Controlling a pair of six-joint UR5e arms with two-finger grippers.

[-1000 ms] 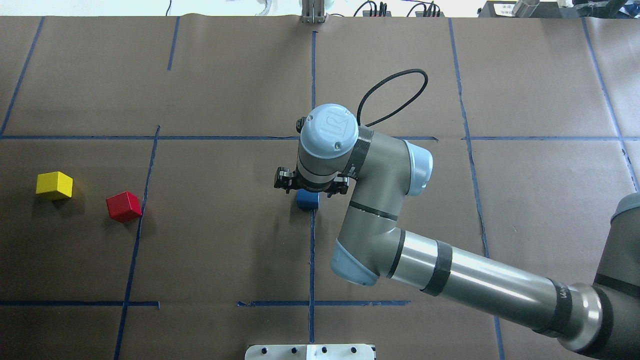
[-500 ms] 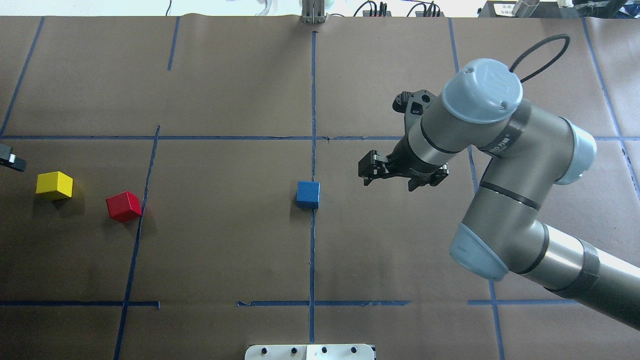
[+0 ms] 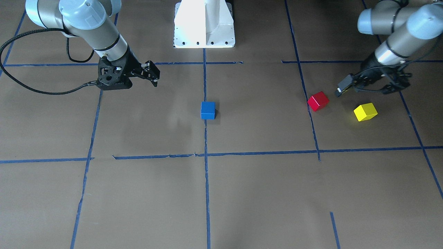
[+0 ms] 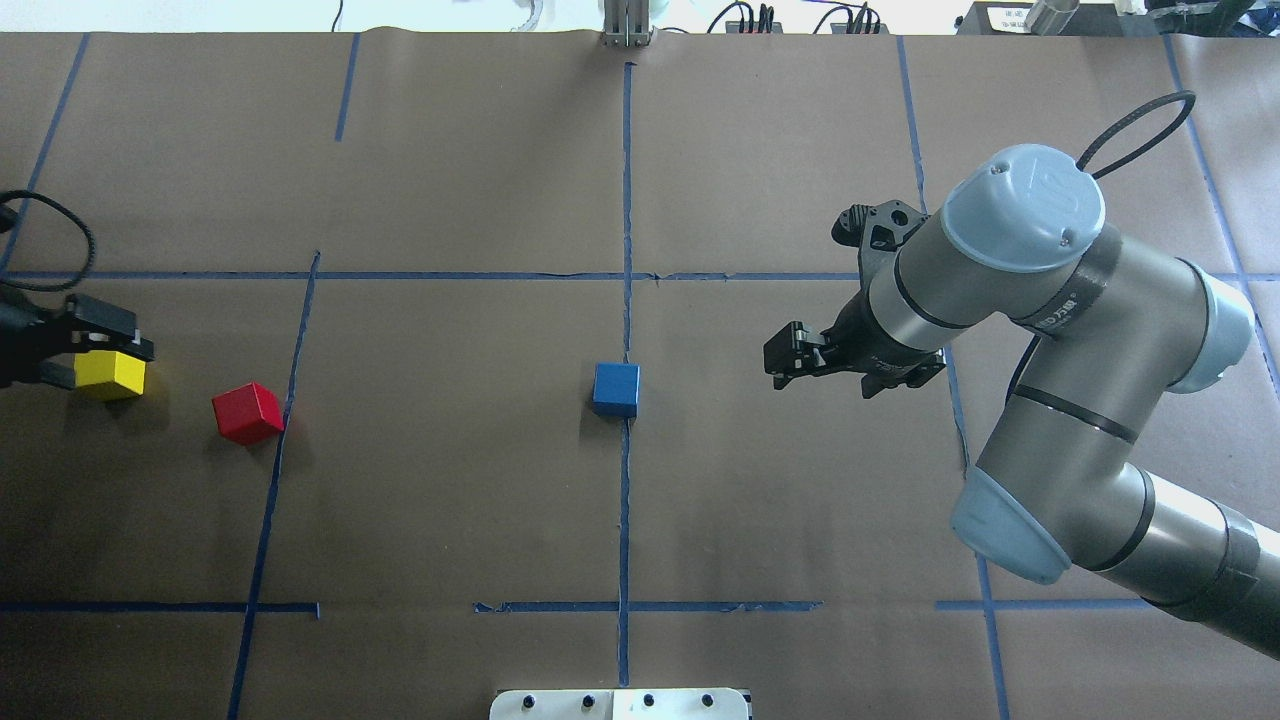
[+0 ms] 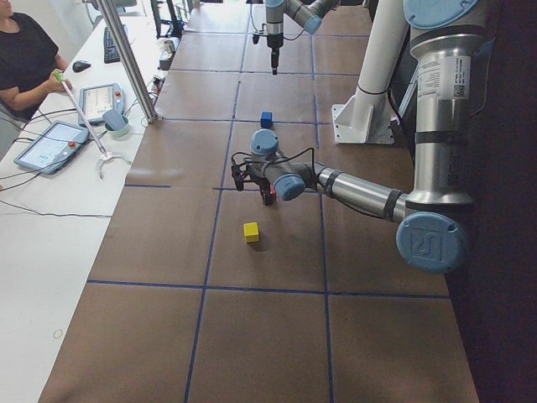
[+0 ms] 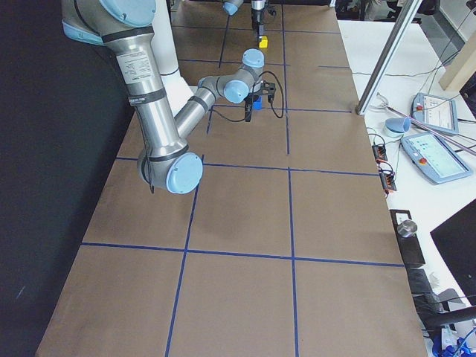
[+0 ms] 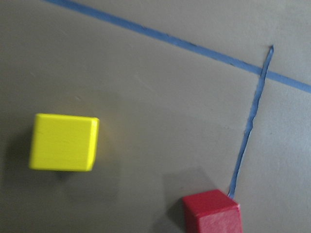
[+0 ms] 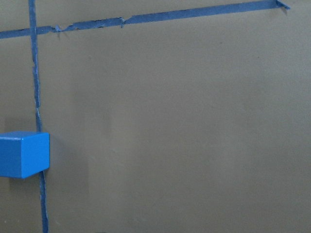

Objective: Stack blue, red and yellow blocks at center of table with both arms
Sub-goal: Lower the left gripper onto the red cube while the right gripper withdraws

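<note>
Tape (image 4: 627, 180) grids brown paper (image 4: 470, 170) under blue block (image 4: 615, 388).

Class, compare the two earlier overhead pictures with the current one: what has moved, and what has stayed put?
The right hand, a second ago directly over the blue block at the centre, has drawn away to the robot's right, open and empty. The left hand, then out of view, has come in open, close to the yellow block. The red block and the other two have not moved.
</note>
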